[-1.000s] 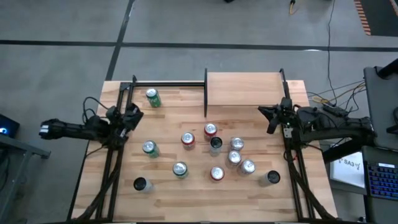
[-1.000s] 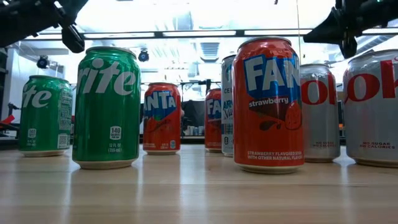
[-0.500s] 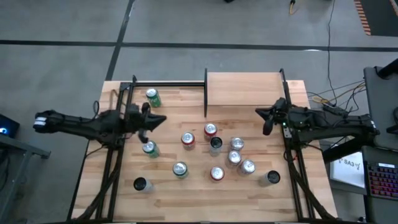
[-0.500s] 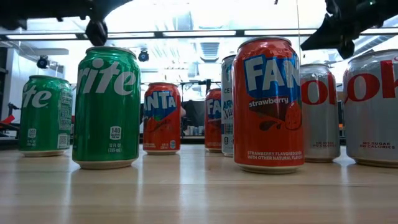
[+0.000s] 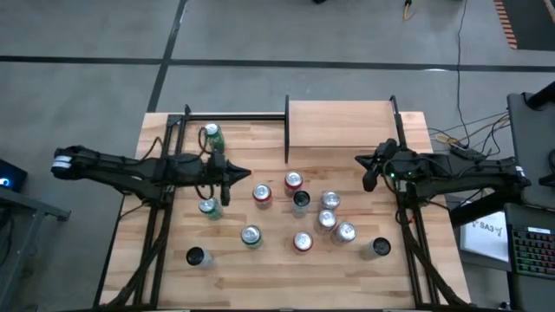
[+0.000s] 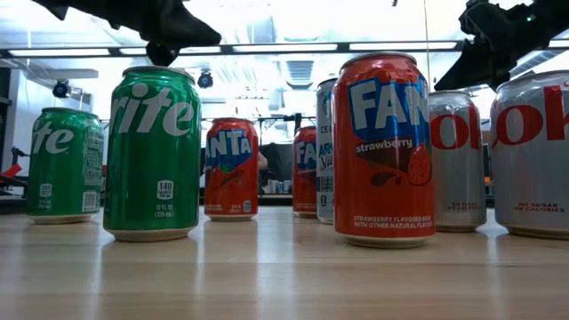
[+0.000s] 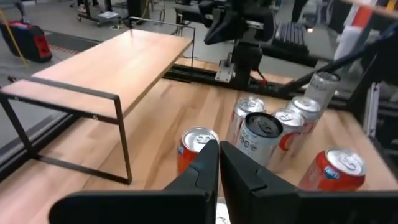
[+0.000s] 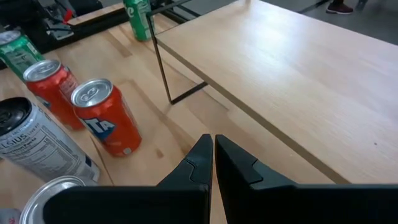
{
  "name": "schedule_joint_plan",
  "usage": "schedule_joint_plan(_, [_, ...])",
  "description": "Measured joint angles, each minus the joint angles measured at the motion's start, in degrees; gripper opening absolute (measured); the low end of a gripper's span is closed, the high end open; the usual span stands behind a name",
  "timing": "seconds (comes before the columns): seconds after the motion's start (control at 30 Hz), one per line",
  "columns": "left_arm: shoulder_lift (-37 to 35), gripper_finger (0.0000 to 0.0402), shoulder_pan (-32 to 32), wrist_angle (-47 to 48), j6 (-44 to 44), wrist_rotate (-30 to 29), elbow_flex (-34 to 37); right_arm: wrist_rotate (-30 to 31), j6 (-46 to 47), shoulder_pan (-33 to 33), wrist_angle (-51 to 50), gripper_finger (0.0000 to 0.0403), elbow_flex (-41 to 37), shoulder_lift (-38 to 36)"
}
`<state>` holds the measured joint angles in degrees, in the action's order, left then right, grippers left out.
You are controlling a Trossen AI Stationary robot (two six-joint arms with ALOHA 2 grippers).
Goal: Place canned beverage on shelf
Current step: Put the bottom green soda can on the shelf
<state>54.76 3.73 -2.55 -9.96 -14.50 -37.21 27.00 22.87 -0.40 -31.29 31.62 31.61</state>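
Butcher-block tabletop [image 5: 277,269] holds a scatter of cans; the shelf [image 5: 340,126] sits at its far edge, nothing on it. Left gripper [image 5: 227,179], fingers pressed together, hovers seemingly above a green can [image 5: 209,208]. Right gripper [image 5: 368,174], likewise closed and empty, hangs near the shelf.

The shelf [image 5: 340,118] is plain light wood edged by thin black posts, and the table [image 5: 260,269] beneath it is striped butcher-block in warm tan. 3 green Sprite cans [image 6: 152,153] carry white lettering, while the strawberry Fanta can [image 6: 383,148] is orange-red with a blue and white logo. The Diet Coke cans [image 6: 457,160] are silver with red letters.
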Motion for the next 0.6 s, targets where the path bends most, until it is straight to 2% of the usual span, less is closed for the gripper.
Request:
schedule_joint_plan(0.27, [6.35,0.0,0.0,9.37,3.89,0.04,-5.46,0.04,-0.65,0.0,0.24,0.0009,0.0,1.92])
schedule_joint_plan(0.6, [11.53,0.0,0.98,10.08,3.52,0.06,-7.57,0.04,-0.92,0.02,0.11,0.0009,-0.07,2.78])
